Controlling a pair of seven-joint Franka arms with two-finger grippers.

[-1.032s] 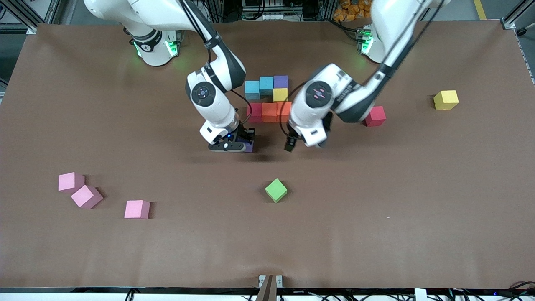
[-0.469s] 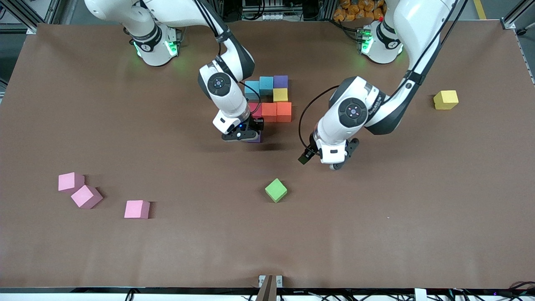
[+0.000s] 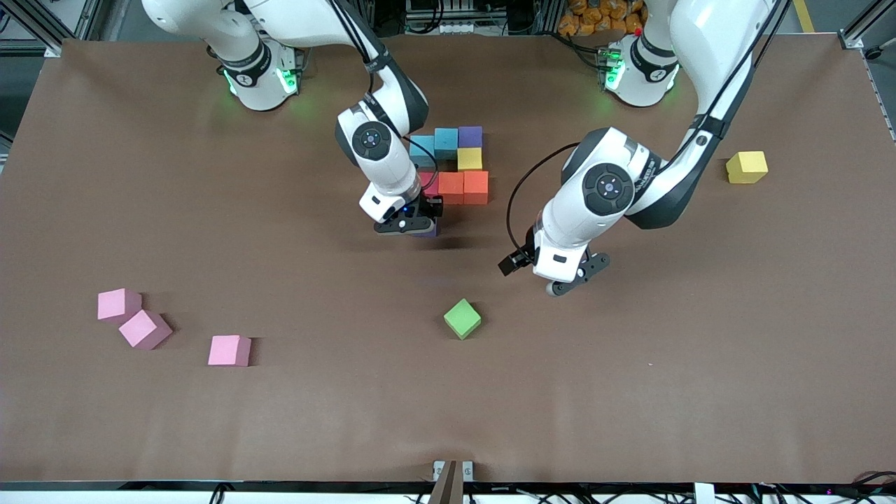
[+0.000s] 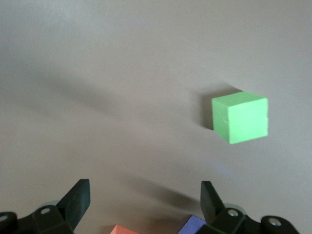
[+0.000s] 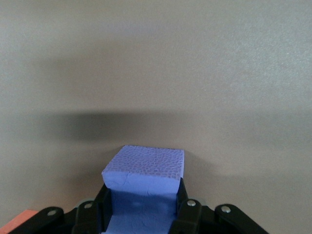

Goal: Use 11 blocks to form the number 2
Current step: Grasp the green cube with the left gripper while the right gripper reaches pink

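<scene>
two franka arms come down from the top edge of the front view over the brown table [image 3: 700, 392], which fills nearly the whole frame. the right arm enters at upper left and its right gripper [image 3: 409, 225] sits just above frame centre, clamped on a purple block [image 5: 145, 170]; in the right wrist view that block fills the space between the fingers, its top face showing, low over the table with its shadow close under it. it hangs right at the lower edge of the block cluster [image 3: 451, 162] in the upper middle: light blue and purple cubes on top, yellow beneath the purple, red and orange cubes along the bottom, all touching. the left arm enters at upper right and its left gripper [image 3: 572, 278] hovers right of centre, jaws spread wide with nothing between them. the green block [image 3: 462, 318] lies below and to the frame's left of it, apart from the fingers; the left wrist view shows it clear of both fingertips. three pink blocks [image 3: 145, 328] sit at lower left, two touching, one alone. one yellow block [image 3: 746, 167] rests at upper right.
</scene>
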